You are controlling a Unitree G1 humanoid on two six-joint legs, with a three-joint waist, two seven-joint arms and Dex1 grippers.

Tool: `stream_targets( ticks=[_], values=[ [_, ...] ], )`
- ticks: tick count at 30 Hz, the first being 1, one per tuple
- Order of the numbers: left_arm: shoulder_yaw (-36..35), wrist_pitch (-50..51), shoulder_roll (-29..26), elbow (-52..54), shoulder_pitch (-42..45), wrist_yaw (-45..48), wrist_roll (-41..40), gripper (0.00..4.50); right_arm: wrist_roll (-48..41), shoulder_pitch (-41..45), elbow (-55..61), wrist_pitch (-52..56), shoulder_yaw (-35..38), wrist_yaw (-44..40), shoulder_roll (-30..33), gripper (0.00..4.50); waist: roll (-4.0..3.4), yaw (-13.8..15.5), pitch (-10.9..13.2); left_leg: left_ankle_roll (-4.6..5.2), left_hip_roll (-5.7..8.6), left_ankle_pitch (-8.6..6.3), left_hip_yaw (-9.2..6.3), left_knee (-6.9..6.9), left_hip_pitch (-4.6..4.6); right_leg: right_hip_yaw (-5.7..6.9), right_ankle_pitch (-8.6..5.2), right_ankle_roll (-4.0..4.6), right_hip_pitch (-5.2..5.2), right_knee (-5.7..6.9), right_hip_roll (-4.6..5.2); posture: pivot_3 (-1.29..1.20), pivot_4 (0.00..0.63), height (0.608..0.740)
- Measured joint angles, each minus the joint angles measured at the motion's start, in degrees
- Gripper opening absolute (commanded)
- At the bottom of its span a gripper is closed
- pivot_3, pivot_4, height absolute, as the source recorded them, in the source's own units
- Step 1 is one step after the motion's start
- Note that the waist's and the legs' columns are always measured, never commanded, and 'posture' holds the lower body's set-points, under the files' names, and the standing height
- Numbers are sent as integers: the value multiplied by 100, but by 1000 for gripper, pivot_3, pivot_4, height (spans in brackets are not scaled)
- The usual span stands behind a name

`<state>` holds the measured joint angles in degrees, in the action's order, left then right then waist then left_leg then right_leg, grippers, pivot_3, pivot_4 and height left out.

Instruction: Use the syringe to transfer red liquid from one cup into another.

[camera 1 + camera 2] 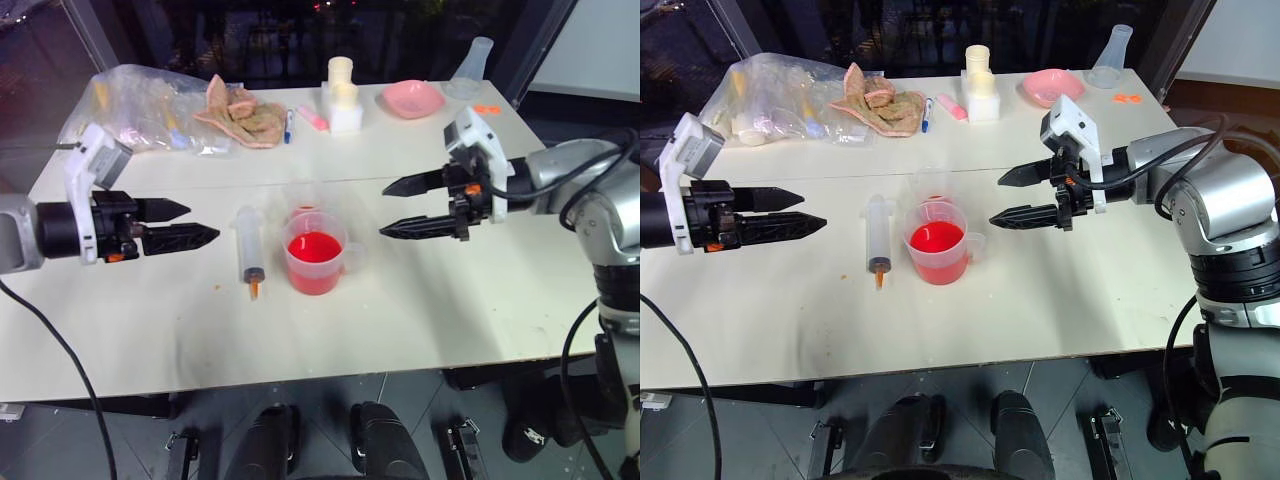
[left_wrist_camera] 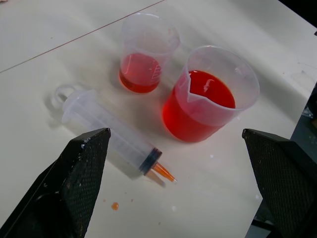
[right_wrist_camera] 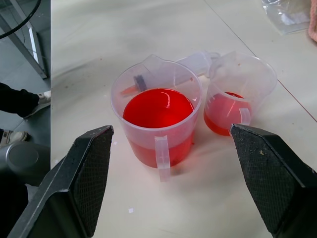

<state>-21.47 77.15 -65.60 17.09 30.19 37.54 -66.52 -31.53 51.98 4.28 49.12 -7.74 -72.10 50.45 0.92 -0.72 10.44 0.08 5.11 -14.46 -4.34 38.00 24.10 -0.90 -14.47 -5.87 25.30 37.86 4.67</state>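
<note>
Both claws poised over worktop point(image 1: 480, 300), nothing gripped.
Left claw point(image 1: 200, 224) and right claw point(image 1: 395, 208) hang spread wide and empty, flanking the wider beaker point(image 1: 316, 255) of red liquid point(image 1: 314, 248), smaller cup point(image 2: 143, 54) just behind; syringe point(image 1: 250, 250) lies flat beside it, plunger in, apparently for pickup.

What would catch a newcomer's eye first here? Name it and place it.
The bright red liquid in the wider beaker at the table's middle stands out, with a smaller cup just behind it holding less. The syringe lies flat beside them on the robot's left, and both open grippers, left and right, hover either side.
</note>
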Motion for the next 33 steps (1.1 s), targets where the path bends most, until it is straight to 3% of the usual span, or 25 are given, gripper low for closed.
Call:
stream_targets(
  ticks=[5,9,15,17,21,25,33],
  values=[
    [245,149,48,34,434,-559,145,4465,44,2,-28,-73,-1,-13,-17,3943,0,9,0,0,1,0,0,0,0,0,0,-1,-2,0,0,0,150,740],
    [533,835,900,-365,1501,-1600,365,4465,62,21,-60,-75,-5,-16,-67,3943,6,65,3,0,2,1,-5,11,1,5,2,-3,-7,2,-4,0,150,740],
    [1607,1487,1923,-2560,3318,-4111,900,4465,87,39,-82,-44,-1,-10,-64,3943,7,111,3,-1,5,1,-4,13,0,2,2,-4,1,13,-5,0,150,740],
    [2201,1487,2102,-3298,3749,-4809,834,4465,87,40,-79,7,-2,4,-61,3943,7,108,3,-4,6,3,-4,12,3,2,2,-5,4,14,-3,0,150,740],
    [2697,1487,2522,-4308,4237,-5749,528,4465,83,39,-52,80,1,45,-50,3943,7,103,3,-26,6,15,-3,12,10,1,2,-5,12,16,-2,0,150,740],
    [2546,1487,3163,-5429,4539,-6655,365,4465,65,31,28,186,8,104,-24,3943,8,110,2,-28,6,17,-3,13,13,1,3,-5,13,15,-2,0,150,740],
    [1369,1488,4063,-7066,5002,-8058,842,4465,-63,12,256,388,132,220,41,3943,11,118,4,-33,7,19,-2,16,21,2,3,-6,17,15,-2,0,150,740]
  ],
)
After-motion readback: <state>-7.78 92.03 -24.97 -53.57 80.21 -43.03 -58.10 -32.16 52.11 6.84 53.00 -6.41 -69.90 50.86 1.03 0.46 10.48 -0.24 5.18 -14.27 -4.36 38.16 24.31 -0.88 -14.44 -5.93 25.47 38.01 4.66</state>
